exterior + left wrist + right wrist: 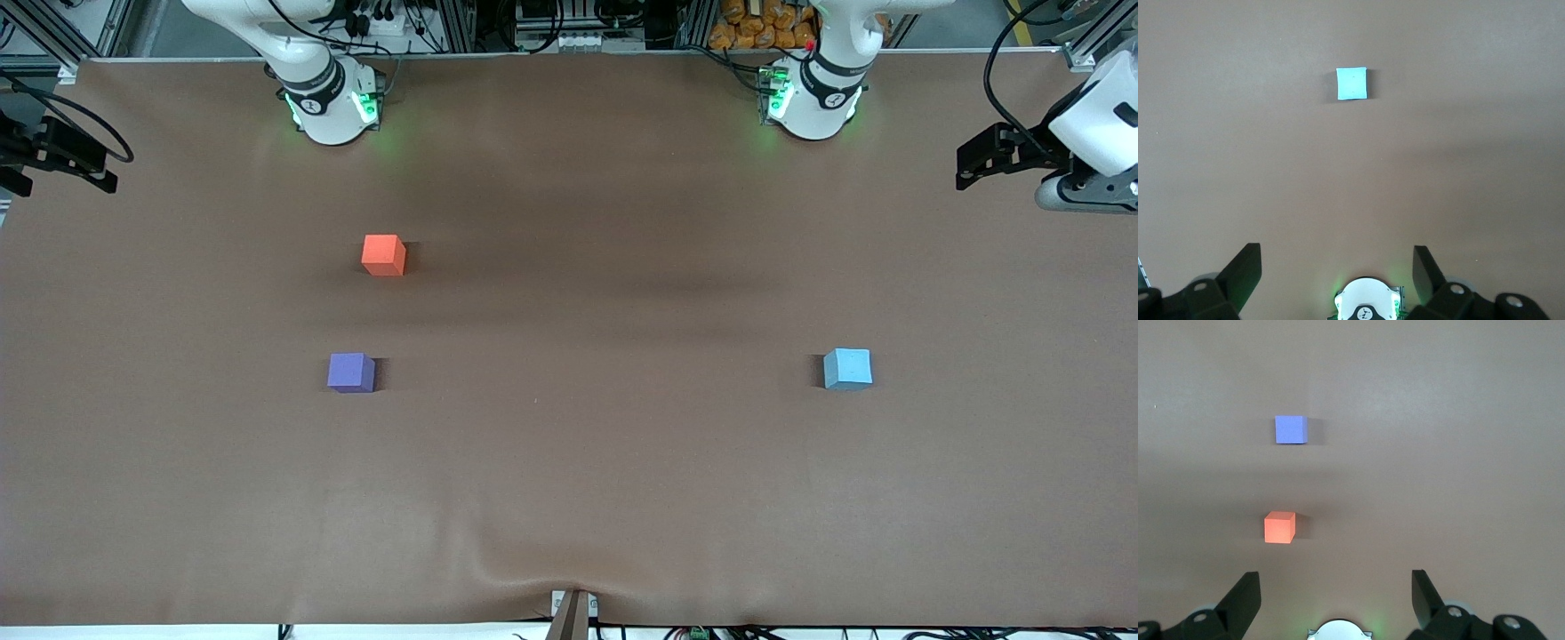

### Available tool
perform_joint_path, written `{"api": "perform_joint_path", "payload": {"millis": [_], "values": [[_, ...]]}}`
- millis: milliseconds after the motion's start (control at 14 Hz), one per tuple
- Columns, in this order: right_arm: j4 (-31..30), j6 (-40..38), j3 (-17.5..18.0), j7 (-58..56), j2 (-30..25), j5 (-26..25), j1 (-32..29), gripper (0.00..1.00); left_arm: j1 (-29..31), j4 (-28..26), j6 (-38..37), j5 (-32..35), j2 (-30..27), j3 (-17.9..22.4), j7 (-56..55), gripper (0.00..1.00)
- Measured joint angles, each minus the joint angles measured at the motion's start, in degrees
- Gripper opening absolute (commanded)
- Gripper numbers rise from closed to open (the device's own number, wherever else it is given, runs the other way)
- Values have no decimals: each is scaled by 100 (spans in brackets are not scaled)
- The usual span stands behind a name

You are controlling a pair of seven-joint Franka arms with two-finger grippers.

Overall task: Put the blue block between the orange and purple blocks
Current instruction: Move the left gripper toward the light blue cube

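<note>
Left wrist view shows the left gripper [1337, 270] spread wide, empty, high over the blue block [1352, 83], likely light and rigid, best pinched across flat sides, while the right gripper [1335, 590] waits open.

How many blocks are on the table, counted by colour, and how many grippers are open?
Orange block: 1
Purple block: 1
Blue block: 1
Total blocks: 3
Open grippers: 2, the left gripper and the right gripper, each high over the table.
</note>
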Motion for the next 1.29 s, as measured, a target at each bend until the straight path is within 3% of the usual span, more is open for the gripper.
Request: {"api": "perform_joint_path", "payload": {"millis": [714, 1286], "values": [[0, -1, -3, 0, 0, 0, 0, 100, -36, 106, -1, 0, 89, -45, 0, 100], [2, -2, -9, 0, 1, 0, -3, 100, -80, 35, -47, -7, 403, -432, -4, 100]]}}
